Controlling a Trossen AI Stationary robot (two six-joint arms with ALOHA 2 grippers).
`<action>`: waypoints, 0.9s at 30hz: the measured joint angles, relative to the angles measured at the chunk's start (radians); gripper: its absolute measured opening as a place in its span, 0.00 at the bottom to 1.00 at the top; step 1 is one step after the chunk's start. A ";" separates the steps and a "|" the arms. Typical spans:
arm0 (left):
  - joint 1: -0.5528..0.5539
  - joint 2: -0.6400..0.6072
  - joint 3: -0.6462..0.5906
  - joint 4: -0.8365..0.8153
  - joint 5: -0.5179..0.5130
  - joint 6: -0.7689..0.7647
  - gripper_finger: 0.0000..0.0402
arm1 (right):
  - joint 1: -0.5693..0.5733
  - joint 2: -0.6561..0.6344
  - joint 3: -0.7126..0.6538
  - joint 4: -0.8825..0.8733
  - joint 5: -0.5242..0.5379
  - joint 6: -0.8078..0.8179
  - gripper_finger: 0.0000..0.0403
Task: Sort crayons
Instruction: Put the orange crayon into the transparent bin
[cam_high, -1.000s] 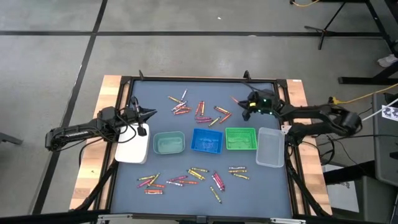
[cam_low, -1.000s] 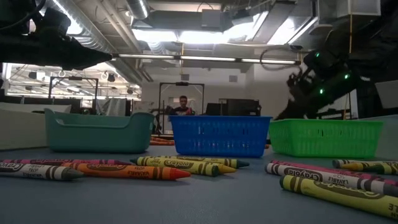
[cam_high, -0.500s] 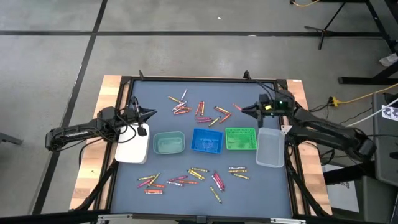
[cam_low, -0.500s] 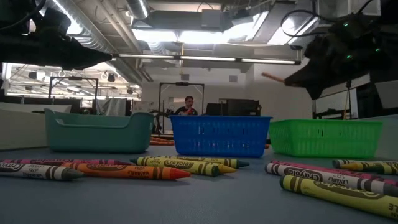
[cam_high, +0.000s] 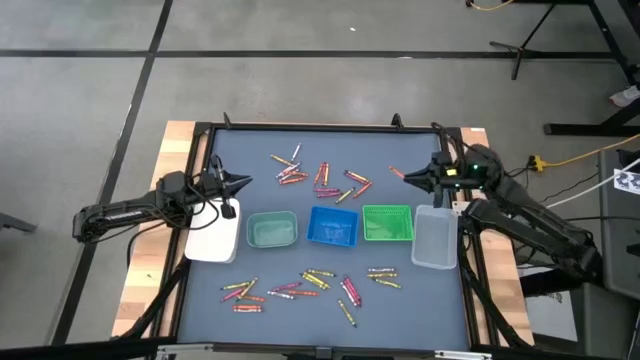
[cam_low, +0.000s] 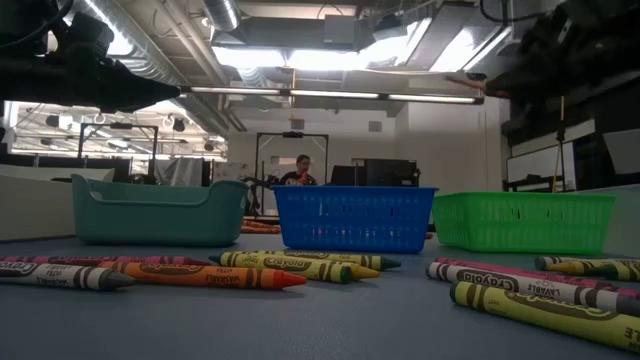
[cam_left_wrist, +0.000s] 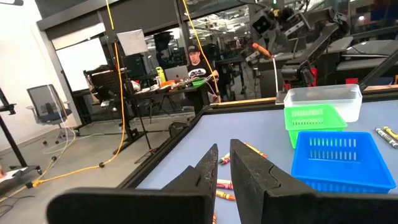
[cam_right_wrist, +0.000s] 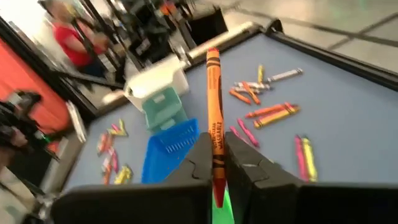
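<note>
My right gripper (cam_high: 416, 177) hangs above the table's far right, beyond the far edge of the green tray (cam_high: 387, 222), shut on one orange crayon (cam_right_wrist: 213, 93). Loose crayons lie flat in a far cluster (cam_high: 320, 176) and a near cluster (cam_high: 310, 285). The white (cam_high: 213, 240), teal (cam_high: 272, 229), blue (cam_high: 333, 226), green and clear (cam_high: 435, 237) trays stand in a row across the middle. At the table's left edge, above the white tray, my left gripper (cam_high: 242, 182) waits shut with nothing between its fingers (cam_left_wrist: 249, 168). My right gripper pinches the orange crayon between its two fingers near the crayon's pointed end. The crayon lies along the fingers and sticks out past their tips (cam_high: 396, 172) toward the table's left. It is lifted clear of the table.
A raised dark frame (cam_high: 320, 127) runs round the grey table top. A bare strip of table lies between the tray row and each crayon cluster. People and desks show in the room beyond the far edge (cam_low: 303, 168).
My right gripper has risen from the far crayon cluster and drawn back toward the table's right edge, tipping from a downward slant to nearly level. The orange crayon has gone up with it, clear of the table.
</note>
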 joint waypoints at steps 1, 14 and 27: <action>0.000 0.000 0.000 0.000 0.000 0.000 0.07 | 0.000 0.001 0.044 -0.087 0.027 -0.036 0.03; 0.000 0.000 0.000 0.000 0.000 -0.004 0.07 | 0.000 0.099 0.445 -0.887 0.169 -0.045 0.04; 0.000 0.000 0.000 0.000 0.000 -0.004 0.07 | 0.000 0.149 0.439 -1.110 0.082 0.012 0.04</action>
